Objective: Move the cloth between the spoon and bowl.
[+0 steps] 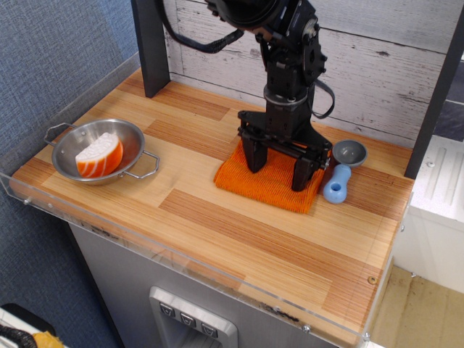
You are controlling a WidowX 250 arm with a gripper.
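The orange cloth [265, 185] lies flat on the wooden table, right of the middle, its right edge close to the spoon. The spoon [341, 172] has a light-blue handle and a grey scoop head and lies at the right. The steel bowl [98, 151] with an orange-and-white wedge stands at the far left. My gripper [277, 170] is open, its two black fingers pressing down on the cloth, one near each side.
A dark post [150, 48] stands at the back left. A clear plastic rim [181, 264] runs along the table's front and left edges. A white plank wall is behind the arm. Bare wood lies between bowl and cloth.
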